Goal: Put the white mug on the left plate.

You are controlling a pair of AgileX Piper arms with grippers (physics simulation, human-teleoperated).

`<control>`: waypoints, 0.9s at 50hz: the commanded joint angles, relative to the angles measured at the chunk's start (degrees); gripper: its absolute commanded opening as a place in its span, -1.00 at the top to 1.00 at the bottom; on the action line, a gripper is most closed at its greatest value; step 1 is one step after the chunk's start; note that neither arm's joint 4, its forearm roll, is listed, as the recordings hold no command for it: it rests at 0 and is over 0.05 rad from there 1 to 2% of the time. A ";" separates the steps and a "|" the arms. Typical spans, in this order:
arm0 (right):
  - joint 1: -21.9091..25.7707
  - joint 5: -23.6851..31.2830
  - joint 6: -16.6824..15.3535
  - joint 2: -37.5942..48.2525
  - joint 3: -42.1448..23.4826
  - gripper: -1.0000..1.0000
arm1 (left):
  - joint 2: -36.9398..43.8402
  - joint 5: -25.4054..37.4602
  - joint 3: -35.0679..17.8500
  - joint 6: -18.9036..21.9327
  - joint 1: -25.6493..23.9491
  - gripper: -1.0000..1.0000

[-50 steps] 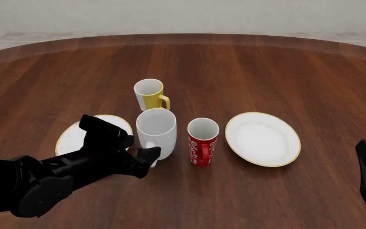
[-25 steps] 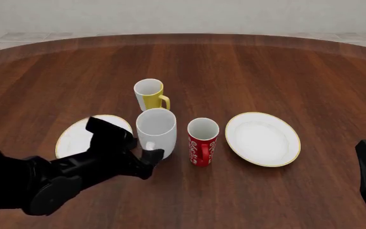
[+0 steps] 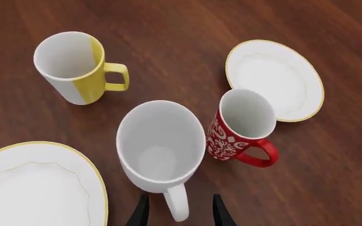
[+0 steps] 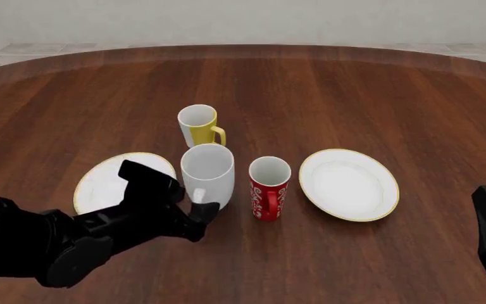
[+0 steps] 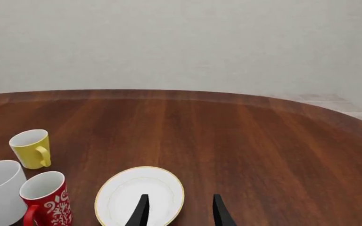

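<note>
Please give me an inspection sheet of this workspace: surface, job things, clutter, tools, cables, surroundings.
Surface: dark wood table, round far edge.
Job's things: white mug upright on the table, handle toward the left arm; left plate beside it, bare where visible.
Clutter: yellow mug behind the white mug; red mug to its right; right plate.
Grippers: left tool open, fingers either side of the white mug's handle; right tool open, away from the mugs.
Cables: nothing seen.
Surroundings: pale wall beyond the table.

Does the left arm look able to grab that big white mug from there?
Probably yes: the left gripper has open jaws either side of the white mug's handle, with nothing between.
</note>
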 commanded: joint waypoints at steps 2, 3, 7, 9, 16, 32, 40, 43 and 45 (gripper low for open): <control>0.03 0.11 -0.08 -0.08 0.00 -1.00 | 0.28 -0.26 0.25 -0.25 -0.06 -1.00; 0.02 0.11 -0.08 -0.07 0.00 -1.00 | 0.31 -0.20 0.24 -0.16 0.19 -1.00; -0.01 0.07 -0.10 -0.05 0.00 -1.00 | 0.97 -0.45 0.14 -0.16 0.30 -1.00; -0.01 0.08 -0.11 -0.05 0.00 -1.00 | 1.31 -0.50 -0.02 -0.45 0.12 -1.00; -0.03 0.01 -0.13 0.01 0.00 -1.00 | 1.66 -0.59 -0.08 -0.47 0.34 -1.00; -0.08 0.02 0.00 -0.03 0.00 -1.00 | 2.39 -0.87 -0.38 -0.42 0.04 -1.00; -0.12 0.11 -0.03 -0.07 0.00 -1.00 | 0.22 -0.69 0.47 2.17 -0.48 1.00; -0.09 0.15 -0.04 -0.08 0.00 -1.00 | -0.53 -0.53 0.76 2.13 0.21 1.00; -0.08 0.16 -0.03 -0.07 0.00 -1.00 | 0.12 -1.01 0.85 2.50 0.99 1.00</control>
